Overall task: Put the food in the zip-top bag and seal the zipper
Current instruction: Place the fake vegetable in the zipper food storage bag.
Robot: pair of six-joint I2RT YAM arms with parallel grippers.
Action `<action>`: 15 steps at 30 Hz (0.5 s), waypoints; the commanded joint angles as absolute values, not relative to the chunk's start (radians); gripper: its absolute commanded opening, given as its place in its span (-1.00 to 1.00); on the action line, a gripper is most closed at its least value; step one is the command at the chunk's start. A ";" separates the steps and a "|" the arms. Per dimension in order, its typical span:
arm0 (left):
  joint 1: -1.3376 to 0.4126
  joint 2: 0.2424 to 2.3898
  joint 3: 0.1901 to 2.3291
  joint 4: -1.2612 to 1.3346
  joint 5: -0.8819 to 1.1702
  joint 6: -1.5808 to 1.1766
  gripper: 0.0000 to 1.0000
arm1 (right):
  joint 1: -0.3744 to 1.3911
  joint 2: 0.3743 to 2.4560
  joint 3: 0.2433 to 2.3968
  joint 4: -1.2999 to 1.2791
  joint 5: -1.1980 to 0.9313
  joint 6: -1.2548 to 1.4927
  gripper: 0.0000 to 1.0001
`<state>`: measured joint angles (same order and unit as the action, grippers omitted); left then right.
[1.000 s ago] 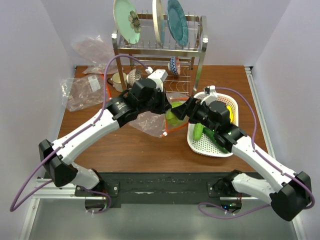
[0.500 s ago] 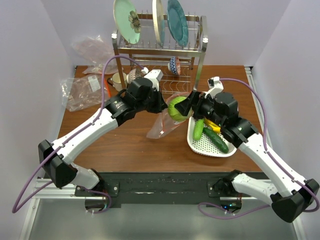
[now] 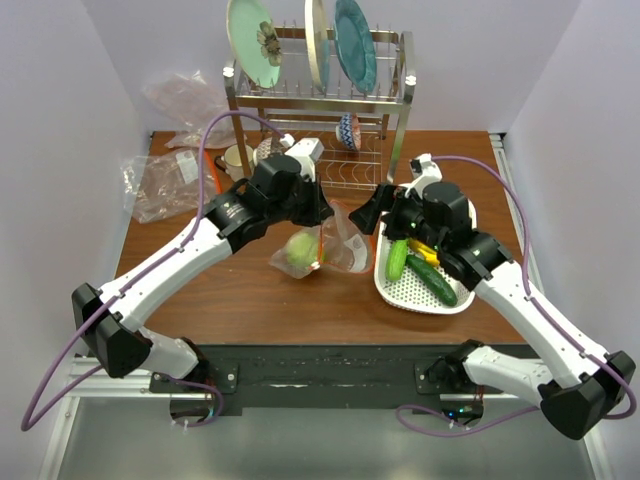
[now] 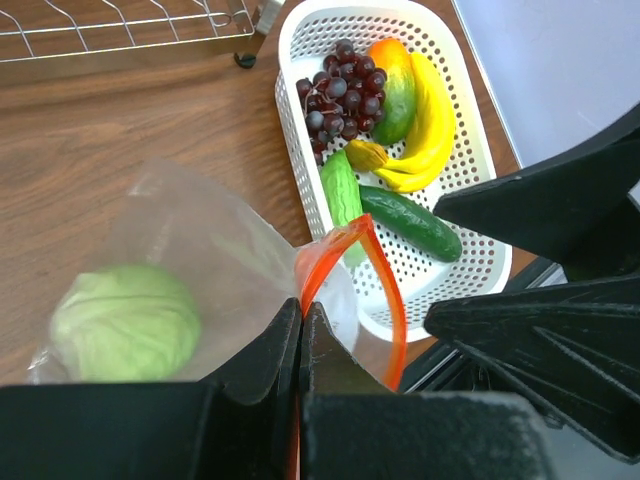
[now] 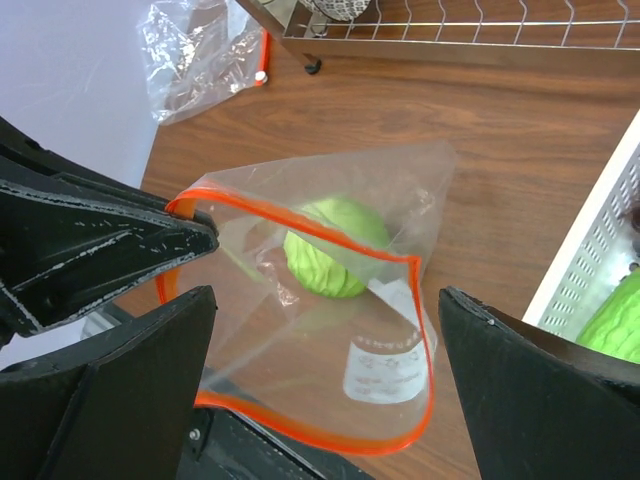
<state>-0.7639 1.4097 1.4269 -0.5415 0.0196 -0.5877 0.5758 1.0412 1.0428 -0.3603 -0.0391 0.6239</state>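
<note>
My left gripper (image 3: 322, 220) is shut on the zipper (image 4: 345, 240), the orange-red strip of the zip-top bag (image 3: 335, 250), and holds the mouth open above the table. The green cabbage (image 3: 300, 250) lies inside the bag; it also shows in the left wrist view (image 4: 125, 320) and the right wrist view (image 5: 335, 245). My right gripper (image 3: 378, 212) is open and empty, facing the bag's mouth (image 5: 326, 292). Cucumbers (image 4: 410, 222), bananas (image 4: 430, 130), grapes (image 4: 335, 95) and an orange-green fruit (image 4: 395, 75) lie in the white basket (image 3: 400, 290).
A metal dish rack (image 3: 320, 100) with plates stands at the back, with cups beneath it. Two other clear bags (image 3: 170, 180) lie at the back left. The basket sits just right of the bag, under my right arm.
The cabbage has gone from my right gripper into the bag and dropped to its bottom. My right gripper has opened and drawn back a little. My left gripper still holds the strip.
</note>
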 commanded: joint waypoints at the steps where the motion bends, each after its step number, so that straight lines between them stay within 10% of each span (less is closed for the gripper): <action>1: -0.753 1.373 1.436 -0.495 0.026 -0.597 -1.00 | 0.578 1.037 1.129 -0.465 0.041 0.575 0.82; 15: -0.752 1.371 1.434 -0.494 0.003 -0.584 -1.00 | 0.580 1.084 1.054 -0.604 0.067 0.565 0.24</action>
